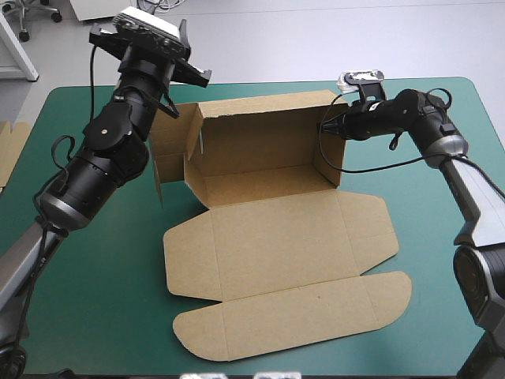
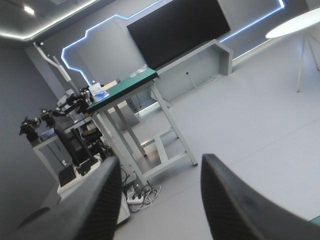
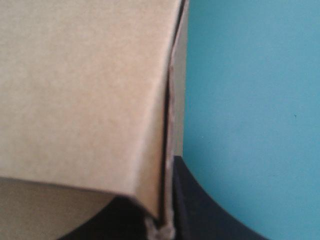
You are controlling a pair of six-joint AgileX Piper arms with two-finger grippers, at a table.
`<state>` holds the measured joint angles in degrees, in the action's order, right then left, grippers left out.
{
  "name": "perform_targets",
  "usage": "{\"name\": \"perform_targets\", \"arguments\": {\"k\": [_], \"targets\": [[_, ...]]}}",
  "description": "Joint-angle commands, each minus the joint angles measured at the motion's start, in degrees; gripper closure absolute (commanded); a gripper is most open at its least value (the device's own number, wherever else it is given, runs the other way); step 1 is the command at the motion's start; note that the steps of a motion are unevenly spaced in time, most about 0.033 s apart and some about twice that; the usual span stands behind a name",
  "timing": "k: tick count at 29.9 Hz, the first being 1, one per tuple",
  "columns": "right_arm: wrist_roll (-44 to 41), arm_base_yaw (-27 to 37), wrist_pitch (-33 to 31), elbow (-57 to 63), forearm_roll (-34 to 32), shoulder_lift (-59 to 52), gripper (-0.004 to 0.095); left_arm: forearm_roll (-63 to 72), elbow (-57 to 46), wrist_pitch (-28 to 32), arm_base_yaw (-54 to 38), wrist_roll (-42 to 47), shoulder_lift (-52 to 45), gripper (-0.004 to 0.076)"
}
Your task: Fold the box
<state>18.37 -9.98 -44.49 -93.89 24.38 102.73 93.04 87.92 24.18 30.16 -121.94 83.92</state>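
Brown board makes up the one box (image 1: 268, 205), which lies around the middle of the teal-green cover (image 1: 95, 316). Its far half forms a tray with three walls raised: the back wall (image 1: 260, 134), the right wall (image 1: 331, 154) and the left wall (image 1: 167, 154). One inner flap (image 1: 194, 134) stands upright just inside the left wall. Within the tray the plain brown floor (image 1: 260, 185) shows. The near half, the lid (image 1: 276, 245), lies flat toward the table's near edge, with one short tab at each side and one long front flap (image 1: 292, 316) with rounded ends along its near side.

Two grippers are in view. The right gripper (image 1: 326, 126) comes in from the right and pinches the top of the right wall near its far corner. In its wrist view the board's edge runs between the two black fingers (image 3: 200, 210), which are all but closed on it. The left gripper (image 2: 160, 160) is raised above the table near the box's left wall, touching nothing, its two fingers spread well apart.

One edge of more board (image 1: 8, 154) shows at the table's left edge.
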Motion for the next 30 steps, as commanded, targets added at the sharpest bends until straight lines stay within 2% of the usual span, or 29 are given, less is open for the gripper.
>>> {"name": "perform_targets", "arguments": {"k": [1,5,10,15,19,22,25,30], "targets": [[-1.3,0.1,1.6,-3.0,1.6,-2.5,0.0921,2.8,2.1,-2.5,-2.4,0.1,-2.3,0.0391],[-1.7,0.1,1.2,-3.0,1.6,-2.4,0.0921,2.7,2.1,-7.6,-4.5,0.1,-0.8,0.0393],[-2.9,0.1,-1.6,-3.0,1.7,-2.1,0.0921,-6.4,2.1,-3.7,-8.3,0.1,2.3,0.0411],[-4.8,0.1,-5.2,-3.0,-1.1,-2.0,0.0921,-8.8,2.1,-3.6,-16.0,0.1,3.8,0.0449],[-5.9,0.1,-8.5,-3.0,-3.8,-2.0,0.0921,-1.0,2.1,-2.7,-22.1,0.1,3.9,0.0449],[-5.9,0.1,-10.7,-3.0,-4.2,-2.0,0.0921,9.7,2.0,0.5,-26.5,0.1,4.0,0.0449],[-5.9,0.1,-12.1,-3.0,-4.7,-2.1,0.0921,10.7,0.1,4.7,-29.1,0.2,4.4,0.0449],[-6.8,0.1,-14.6,-6.0,-7.6,-2.1,0.0921,10.7,-5.6,6.7,-32.3,0.2,4.7,0.0449]]}}
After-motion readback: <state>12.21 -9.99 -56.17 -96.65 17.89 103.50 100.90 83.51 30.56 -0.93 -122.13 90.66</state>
